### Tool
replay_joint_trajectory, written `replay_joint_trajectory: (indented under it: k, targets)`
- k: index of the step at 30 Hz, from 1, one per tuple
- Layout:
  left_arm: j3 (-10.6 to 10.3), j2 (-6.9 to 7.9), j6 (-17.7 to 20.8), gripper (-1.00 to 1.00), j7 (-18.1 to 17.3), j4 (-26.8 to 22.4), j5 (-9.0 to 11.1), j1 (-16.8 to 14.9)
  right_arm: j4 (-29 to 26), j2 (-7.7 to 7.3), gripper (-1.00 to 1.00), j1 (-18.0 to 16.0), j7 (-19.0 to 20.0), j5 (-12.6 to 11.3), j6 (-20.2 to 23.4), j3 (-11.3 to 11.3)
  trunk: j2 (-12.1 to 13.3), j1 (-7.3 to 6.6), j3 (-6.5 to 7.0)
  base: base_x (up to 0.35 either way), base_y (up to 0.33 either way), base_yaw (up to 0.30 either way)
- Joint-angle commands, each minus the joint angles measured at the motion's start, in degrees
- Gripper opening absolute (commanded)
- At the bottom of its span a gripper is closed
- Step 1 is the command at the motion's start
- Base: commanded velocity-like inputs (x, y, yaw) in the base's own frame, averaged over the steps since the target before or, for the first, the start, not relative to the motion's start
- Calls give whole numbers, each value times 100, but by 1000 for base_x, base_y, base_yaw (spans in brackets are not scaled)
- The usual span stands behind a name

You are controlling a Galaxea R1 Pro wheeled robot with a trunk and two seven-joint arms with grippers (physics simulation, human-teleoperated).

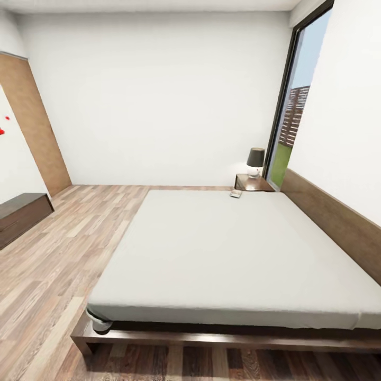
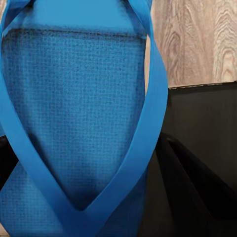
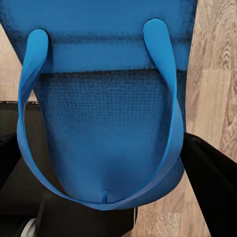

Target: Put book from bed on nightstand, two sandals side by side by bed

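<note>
- The bed [image 1: 233, 254], pale mattress on a dark wood base, takes up the head view from the centre out to 5 o'clock, its long axis running from the left foot edge across to the headboard on the right.
- The wood-plank floor [image 1: 58, 264] beside it, at 9 o'clock from the mattress, looks to me like the place where both sandals should end side by side.
- The left sandal [image 2: 74, 113], bright blue, hangs right in front of the left wrist camera, its long axis running along the fingers' line, the straps meeting in a V at the near end.
- The right sandal [image 3: 108, 128] sits the same way before the right wrist camera, strap ends at the far end, toe post nearest.
- Each arm appears to carry its own sandal, so neither is nearer; dark gripper parts flank each sole, yet whether the fingers pinch it I cannot tell.
- The nightstand [image 1: 253, 183], at 1 o'clock past the mattress's far corner, bears a lamp [image 1: 255, 161].
- The book [image 1: 235, 193] lies on the mattress's far corner, just beside the nightstand and well apart from the near edge; too small to read.
</note>
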Motion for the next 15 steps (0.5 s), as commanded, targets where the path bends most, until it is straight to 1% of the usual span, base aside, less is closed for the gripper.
replay_joint_trajectory:
  k: [1, 8, 15]
  targets:
    - [-47, -1, -21, -100, -9, 10, 48, -7, 10, -2, -100, -6, 27, -71, -26, 46, -11, 3, -14, 0, 67, 253]
    - [-47, 0, -24, -100, -10, 4, 48, -7, 11, -2, -100, -6, 27, -71, -26, 46, -11, 3, -33, 0, 33, 253]
    - [-47, 6, -24, -100, -12, 1, 48, -7, 10, -2, -100, -6, 27, -71, -26, 46, -11, 3, -52, 0, 105, 253]
